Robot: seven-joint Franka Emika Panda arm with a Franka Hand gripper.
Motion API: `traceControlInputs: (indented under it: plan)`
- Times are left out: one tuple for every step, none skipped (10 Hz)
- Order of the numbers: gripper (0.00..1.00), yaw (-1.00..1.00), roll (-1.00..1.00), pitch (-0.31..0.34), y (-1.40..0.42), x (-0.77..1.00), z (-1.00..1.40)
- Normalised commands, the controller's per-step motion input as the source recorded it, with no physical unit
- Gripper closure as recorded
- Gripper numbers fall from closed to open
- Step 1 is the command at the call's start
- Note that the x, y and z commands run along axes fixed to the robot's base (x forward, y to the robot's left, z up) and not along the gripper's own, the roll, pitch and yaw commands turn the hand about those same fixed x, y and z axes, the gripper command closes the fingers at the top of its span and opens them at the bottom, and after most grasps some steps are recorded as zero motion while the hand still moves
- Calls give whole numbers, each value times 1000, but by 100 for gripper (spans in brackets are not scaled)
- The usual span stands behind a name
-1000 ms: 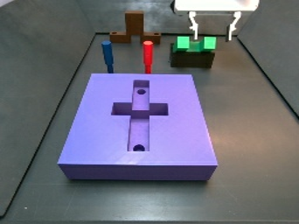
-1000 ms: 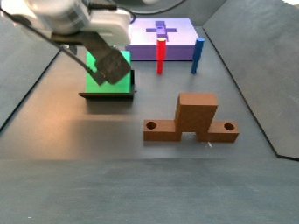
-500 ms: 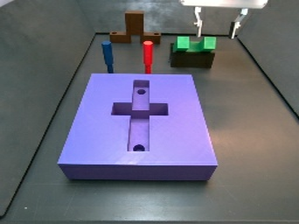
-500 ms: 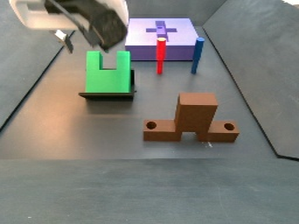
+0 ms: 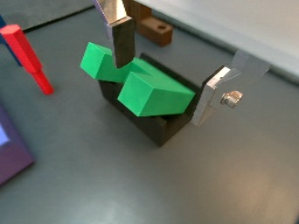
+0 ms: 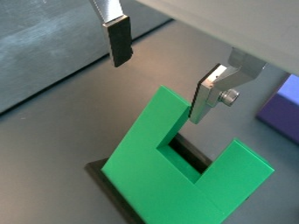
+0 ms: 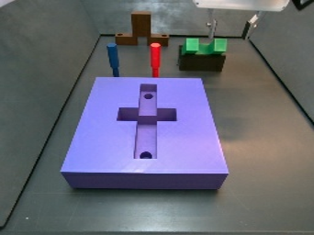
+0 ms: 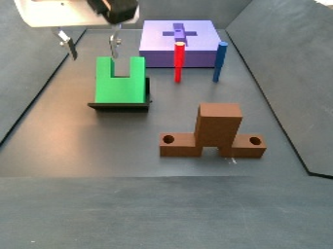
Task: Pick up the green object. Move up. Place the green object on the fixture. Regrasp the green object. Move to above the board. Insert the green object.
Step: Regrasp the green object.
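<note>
The green object (image 7: 205, 44) rests in the dark fixture (image 7: 203, 63) at the far right, prongs up; it also shows in a side view (image 8: 121, 80) on the fixture (image 8: 120, 104). My gripper (image 7: 230, 26) hangs open and empty above it, not touching; it also shows in a side view (image 8: 90, 43). In both wrist views the green object (image 5: 146, 85) (image 6: 176, 166) lies below the spread fingers (image 5: 119, 44) (image 6: 208, 98). The purple board (image 7: 185, 138) lies in the middle, its cross recess bare.
A red peg (image 7: 156, 58) and a blue peg (image 7: 110, 58) stand at the board's far edge. A lighter brown T-shaped stand (image 7: 140, 35) is behind them; it also shows in a side view (image 8: 215, 131). Dark walls bound the floor.
My gripper has turned above the green object, staying open. The green object stays on the fixture.
</note>
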Motion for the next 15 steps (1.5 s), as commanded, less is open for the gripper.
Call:
traceControlInputs:
  plan:
    - [0,29,1000,0,-57,-26,0]
    - [0,17,1000,0,-60,-17,0]
    - [0,29,1000,0,-71,-26,0]
    - [0,31,1000,0,-80,-14,0]
    - [0,43,1000,0,-77,-60,0]
    - [0,49,1000,0,-74,-83,0]
    - [0,43,1000,-14,-109,-103,-14]
    - [0,6,1000,-31,-160,-23,-49]
    - [0,0,1000,-174,-191,-91,-129]
    - [0,0,1000,-143,-180,0,-137]
    - [0,37,1000,-131,-137,0,-194]
    - [0,83,866,-69,-43,0,-229]
    - [0,54,663,-20,0,0,-209]
    - [0,46,431,0,0,11,-134]
    - [0,0,0,-9,0,0,0]
